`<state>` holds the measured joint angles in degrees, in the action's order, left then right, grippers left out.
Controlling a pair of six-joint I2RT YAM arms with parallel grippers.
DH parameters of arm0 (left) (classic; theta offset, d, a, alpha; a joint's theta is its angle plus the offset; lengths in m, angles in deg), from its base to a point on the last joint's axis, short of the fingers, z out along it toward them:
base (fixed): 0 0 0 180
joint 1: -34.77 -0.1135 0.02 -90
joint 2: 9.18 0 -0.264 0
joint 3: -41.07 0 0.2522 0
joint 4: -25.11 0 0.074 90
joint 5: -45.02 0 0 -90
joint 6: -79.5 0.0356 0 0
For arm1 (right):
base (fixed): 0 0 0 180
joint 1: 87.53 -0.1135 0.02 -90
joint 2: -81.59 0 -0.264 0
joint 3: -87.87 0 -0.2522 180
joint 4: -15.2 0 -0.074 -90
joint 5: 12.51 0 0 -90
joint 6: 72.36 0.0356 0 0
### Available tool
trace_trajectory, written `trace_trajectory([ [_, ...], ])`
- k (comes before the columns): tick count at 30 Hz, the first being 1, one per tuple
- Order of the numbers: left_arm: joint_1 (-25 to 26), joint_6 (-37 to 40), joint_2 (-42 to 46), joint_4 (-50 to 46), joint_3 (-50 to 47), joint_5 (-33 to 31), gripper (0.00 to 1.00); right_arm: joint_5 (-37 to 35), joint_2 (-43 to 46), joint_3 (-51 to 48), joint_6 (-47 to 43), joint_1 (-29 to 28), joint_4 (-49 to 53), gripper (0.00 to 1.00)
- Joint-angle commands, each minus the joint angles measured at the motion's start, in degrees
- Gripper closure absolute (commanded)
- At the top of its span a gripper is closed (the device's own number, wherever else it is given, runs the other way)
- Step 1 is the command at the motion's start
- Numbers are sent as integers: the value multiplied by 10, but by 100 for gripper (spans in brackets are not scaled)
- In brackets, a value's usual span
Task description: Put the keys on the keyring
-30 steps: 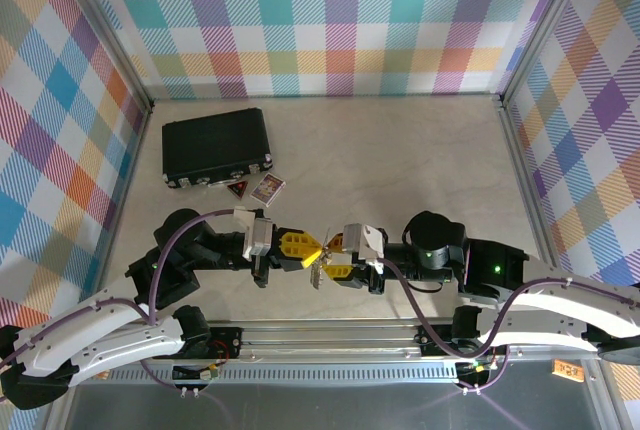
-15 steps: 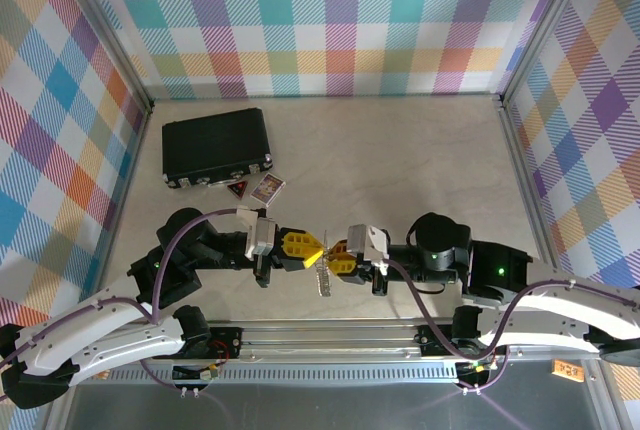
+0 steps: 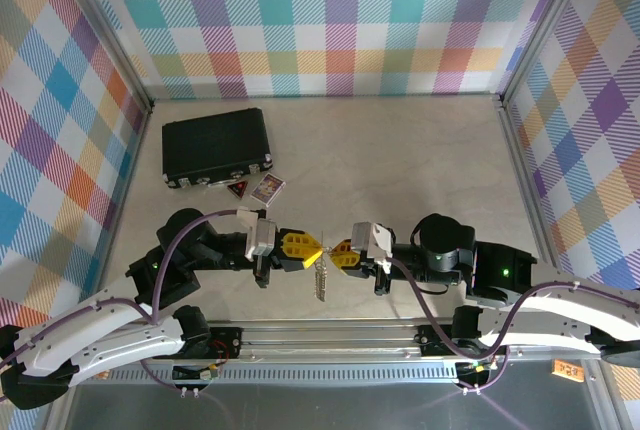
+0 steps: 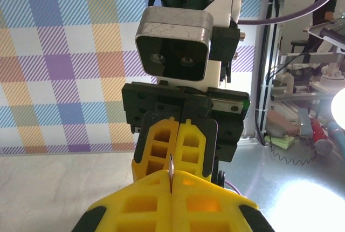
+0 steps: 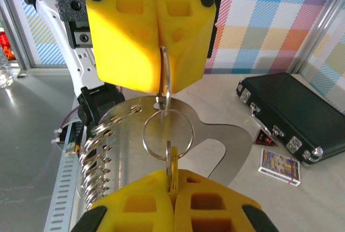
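Over the near part of the table my left gripper (image 3: 305, 245) and right gripper (image 3: 341, 252) meet tip to tip. The keyring (image 3: 320, 281) hangs between them. In the right wrist view the keyring is a flat silver plate (image 5: 226, 140) with a fringe of small rings (image 5: 92, 170) and a round split ring (image 5: 186, 135). The left gripper (image 5: 161, 40) is shut on a thin metal loop at the plate's top. My right gripper (image 5: 171, 177) is shut on the yellow-headed key (image 5: 174, 159) at the bottom of the split ring. In the left wrist view my left gripper (image 4: 171, 177) pinches a thin metal edge facing the shut right gripper (image 4: 179, 135).
A black case (image 3: 216, 145) lies at the back left, with a small card (image 3: 267, 188) and a red triangular piece (image 3: 238, 188) in front of it. An aluminium rail (image 3: 330, 335) runs along the near edge. Plaid walls close in three sides.
The right gripper's jaws have closed on the key and it has shifted slightly right. The keyring now hangs lower and straighter between the two grippers. The left gripper stays shut.
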<state>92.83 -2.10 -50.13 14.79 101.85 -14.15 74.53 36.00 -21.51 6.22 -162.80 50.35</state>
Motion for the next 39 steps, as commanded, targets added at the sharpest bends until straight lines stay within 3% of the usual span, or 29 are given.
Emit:
trace_trajectory([
  [1, 1, 20, 12, -7, 10, -9, 100, -22, -6, 29, -10, -4, 26, 100],
  [29, 1, 31, 18, -19, -27, -63, 100, -88, -32, 69, -30, -4, 55, 100],
  [39, 1, 35, 14, -32, -22, -83, 100, -67, -39, 78, -40, -4, 60, 100],
])
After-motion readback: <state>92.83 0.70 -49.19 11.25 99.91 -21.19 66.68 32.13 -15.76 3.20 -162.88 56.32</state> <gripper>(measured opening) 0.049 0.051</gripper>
